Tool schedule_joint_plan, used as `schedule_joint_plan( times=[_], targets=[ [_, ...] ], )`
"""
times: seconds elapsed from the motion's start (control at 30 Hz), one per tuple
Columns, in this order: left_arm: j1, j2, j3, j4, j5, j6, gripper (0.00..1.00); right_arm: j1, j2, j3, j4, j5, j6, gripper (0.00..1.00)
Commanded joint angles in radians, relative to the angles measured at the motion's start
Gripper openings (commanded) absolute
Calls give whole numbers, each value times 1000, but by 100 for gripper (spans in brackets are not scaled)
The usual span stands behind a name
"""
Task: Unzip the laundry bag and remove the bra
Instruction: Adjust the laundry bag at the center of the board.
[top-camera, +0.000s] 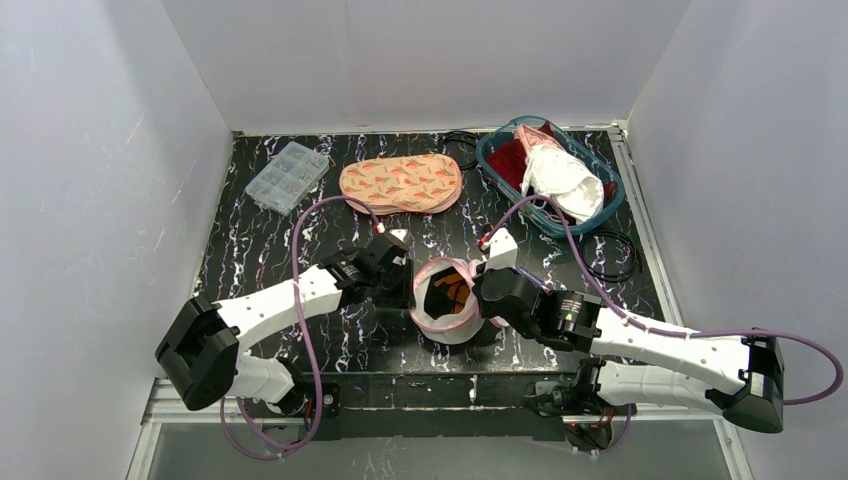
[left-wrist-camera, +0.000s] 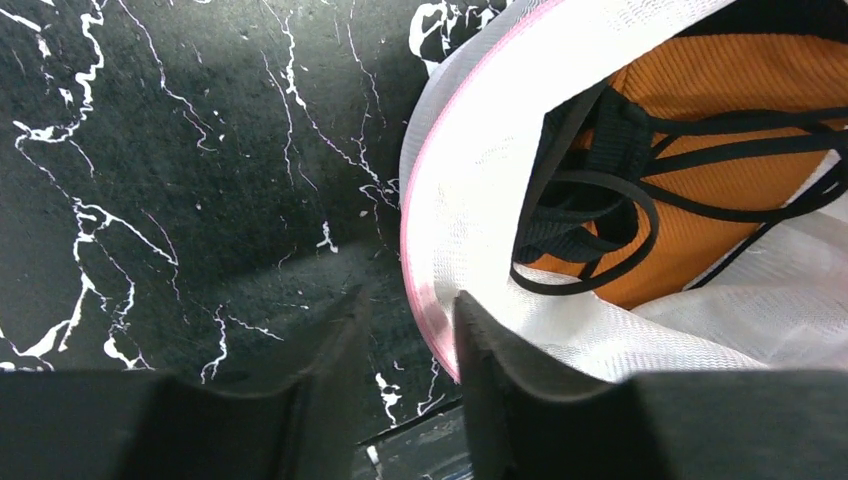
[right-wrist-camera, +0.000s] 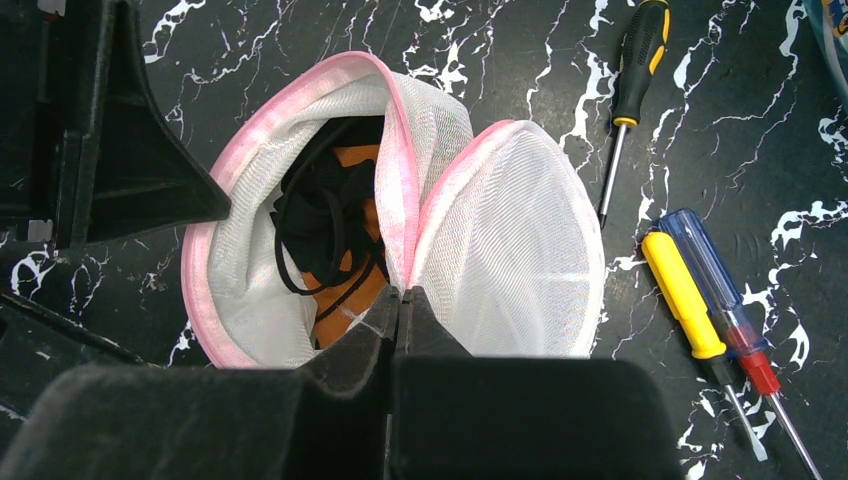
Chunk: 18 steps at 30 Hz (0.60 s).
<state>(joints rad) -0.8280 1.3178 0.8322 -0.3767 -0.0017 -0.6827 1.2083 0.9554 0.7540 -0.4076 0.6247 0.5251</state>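
Note:
The white mesh laundry bag (top-camera: 447, 305) with a pink rim stands open between my two grippers. In it lies the orange bra (left-wrist-camera: 720, 120) with black straps, which also shows in the right wrist view (right-wrist-camera: 345, 285). My left gripper (left-wrist-camera: 405, 320) is open at the bag's left side. The pink rim (left-wrist-camera: 425, 270) runs just inside its right finger, and the rest of the gap shows bare table. My right gripper (right-wrist-camera: 400, 297) is shut on the laundry bag (right-wrist-camera: 500, 250) at the pink seam where its two halves meet.
A clear compartment box (top-camera: 287, 176) and a pink patterned pouch (top-camera: 401, 183) lie at the back. A teal basket (top-camera: 484, 155) of clothes stands back right, with a black cable (top-camera: 612, 258) near it. Right of the bag lie three screwdrivers: black-handled (right-wrist-camera: 633, 75), yellow (right-wrist-camera: 685, 300) and blue-red (right-wrist-camera: 735, 320).

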Motion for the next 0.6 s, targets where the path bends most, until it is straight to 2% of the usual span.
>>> schedule_joint_plan(
  times=[0.0, 0.13, 0.17, 0.3, 0.47, 0.57],
  targets=[
    [4, 2, 5, 18, -21, 2, 27, -2, -16, -16, 42, 6, 15, 1],
    [4, -1, 3, 25, -23, 1, 9, -1, -28, -26, 42, 7, 19, 1],
    [3, -3, 5, 23, -21, 2, 0, -1, -31, -26, 40, 8, 19, 1],
    [3, -59, 34, 2, -39, 14, 0, -1, -43, 21, -4, 49, -6, 1],
    [2, -175, 230, -114, -75, 79, 0, -1, -63, 157, -101, 160, -106, 1],
    [2, -226, 235, -111, -62, 78, 0, -2, -69, 145, -96, 167, -106, 1]
  ],
)
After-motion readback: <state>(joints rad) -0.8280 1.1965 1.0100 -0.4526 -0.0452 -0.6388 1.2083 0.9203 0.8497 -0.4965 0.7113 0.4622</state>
